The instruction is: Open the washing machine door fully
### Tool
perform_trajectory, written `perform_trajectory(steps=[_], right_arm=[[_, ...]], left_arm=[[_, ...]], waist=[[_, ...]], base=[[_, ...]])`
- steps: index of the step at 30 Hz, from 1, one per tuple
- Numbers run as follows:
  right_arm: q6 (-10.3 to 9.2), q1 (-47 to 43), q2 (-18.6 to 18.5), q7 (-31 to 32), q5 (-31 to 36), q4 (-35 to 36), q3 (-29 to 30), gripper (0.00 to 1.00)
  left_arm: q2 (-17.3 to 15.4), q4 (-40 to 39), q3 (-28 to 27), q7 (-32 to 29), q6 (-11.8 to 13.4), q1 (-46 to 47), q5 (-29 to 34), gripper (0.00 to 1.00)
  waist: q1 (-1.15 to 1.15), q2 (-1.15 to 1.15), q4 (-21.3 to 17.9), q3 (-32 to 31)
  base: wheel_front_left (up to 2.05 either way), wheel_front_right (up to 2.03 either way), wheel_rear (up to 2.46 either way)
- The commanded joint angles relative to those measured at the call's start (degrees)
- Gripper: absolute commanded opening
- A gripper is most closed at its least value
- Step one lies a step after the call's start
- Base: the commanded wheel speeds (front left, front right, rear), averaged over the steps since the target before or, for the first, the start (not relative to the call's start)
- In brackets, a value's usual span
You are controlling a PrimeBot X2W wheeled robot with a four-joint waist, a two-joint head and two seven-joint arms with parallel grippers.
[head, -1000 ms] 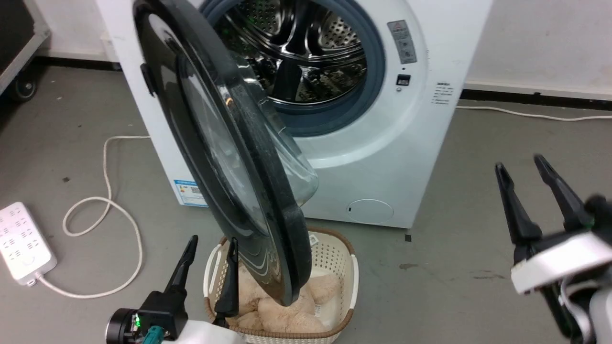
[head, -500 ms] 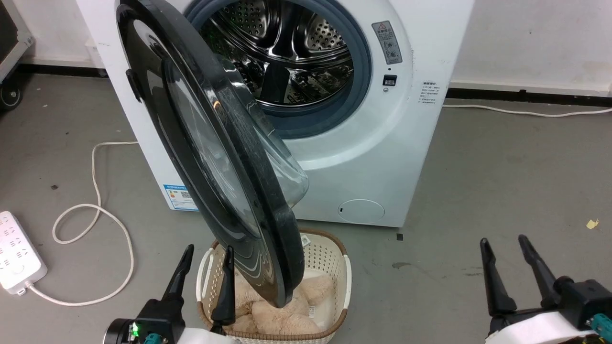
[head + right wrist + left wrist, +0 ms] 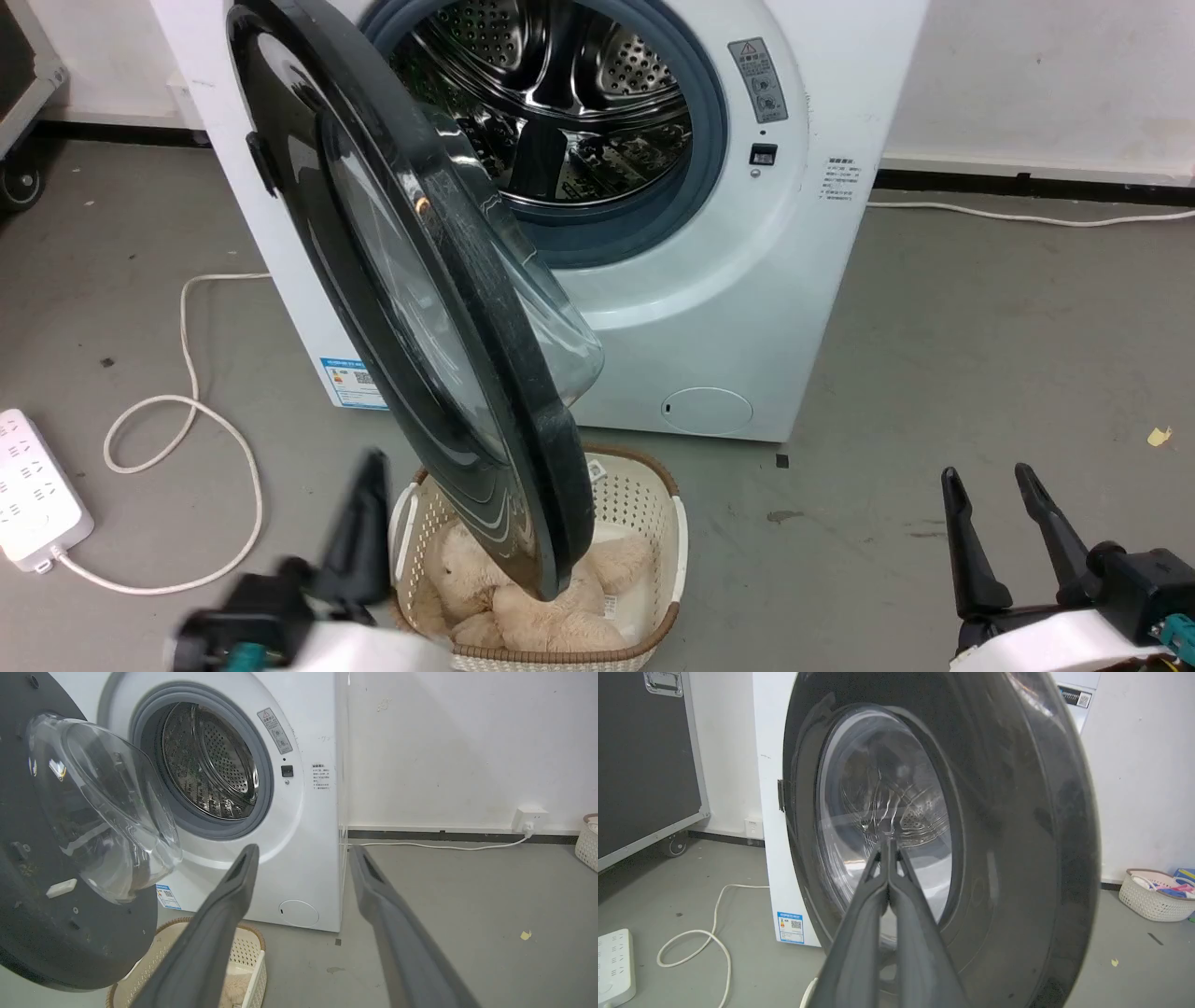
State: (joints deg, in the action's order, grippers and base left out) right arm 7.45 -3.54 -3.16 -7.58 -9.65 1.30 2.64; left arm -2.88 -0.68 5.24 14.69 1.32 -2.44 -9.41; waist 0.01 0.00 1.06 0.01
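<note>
The washing machine (image 3: pixel 747 308) stands white against the wall with its steel drum (image 3: pixel 560 93) exposed. The washing machine door (image 3: pixel 308 215) hangs swung out from its left hinge, roughly edge-on to me, its clear glass bowl (image 3: pixel 103 812) facing the drum. My left gripper (image 3: pixel 373 462) is blurred at the lower left, on the door's outer side. In the left wrist view the left gripper (image 3: pixel 887 842) is shut with nothing between its fingers, pointing at the door (image 3: pixel 1017 835) window. My right gripper (image 3: pixel 988 474) stands open at the lower right, well clear of the door (image 3: pixel 46 933).
A cream perforated basket (image 3: pixel 644 504) with a beige plush toy (image 3: pixel 541 616) sits on the floor under the door's lower edge. A white power strip (image 3: pixel 33 504) and its cable (image 3: pixel 187 411) lie at the left. A black wheeled case (image 3: pixel 644 756) stands further left.
My left gripper's fingers have closed together, and it now blurs with motion. The right gripper sank lower a second ago and has held since. The door stands as before.
</note>
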Motion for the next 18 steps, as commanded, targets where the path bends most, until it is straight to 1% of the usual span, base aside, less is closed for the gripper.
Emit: perform_trajectory(steps=[1, 7, 10, 14, 18], right_arm=[[0.03, 0.41, 0.27, 0.09, -0.32, -0.17, 0.17, 1.00], [0.03, 0.80, 0.27, 0.44, -1.31, -0.02, 0.17, 1.00], [0.03, 0.91, 0.27, 0.72, -1.66, 0.06, 0.25, 1.00], [0.03, 0.98, 0.27, 0.86, -1.98, 0.12, 0.17, 1.00], [0.03, 1.14, 0.28, 0.90, -2.27, -0.03, -0.30, 1.00]], left_arm=[[-0.03, -1.95, -1.12, 0.30, 0.10, 0.98, -1.38, 0.00], [-0.01, -12.91, -5.39, 0.30, 2.69, 5.27, -2.53, 0.00], [-0.01, -19.16, -6.06, 0.30, 3.08, 8.20, -1.71, 0.00], [0.00, -24.77, -3.96, 0.28, 3.08, 12.29, -0.87, 0.00], [0.00, -26.49, 1.79, -2.54, 3.12, 15.18, -0.85, 0.00]], waist=[[-0.01, 0.00, 0.08, 0.02], [-0.01, 0.00, -0.25, -0.24], [-0.01, 0.00, -0.41, -0.43], [-0.01, 0.00, -0.62, -0.67], [-0.01, 0.00, -1.07, -0.72]], base=[[0.00, 0.00, 0.00], [0.00, 0.00, 0.00], [0.00, 0.00, 0.00], [0.00, 0.00, 0.00], [0.00, 0.00, 0.00]])
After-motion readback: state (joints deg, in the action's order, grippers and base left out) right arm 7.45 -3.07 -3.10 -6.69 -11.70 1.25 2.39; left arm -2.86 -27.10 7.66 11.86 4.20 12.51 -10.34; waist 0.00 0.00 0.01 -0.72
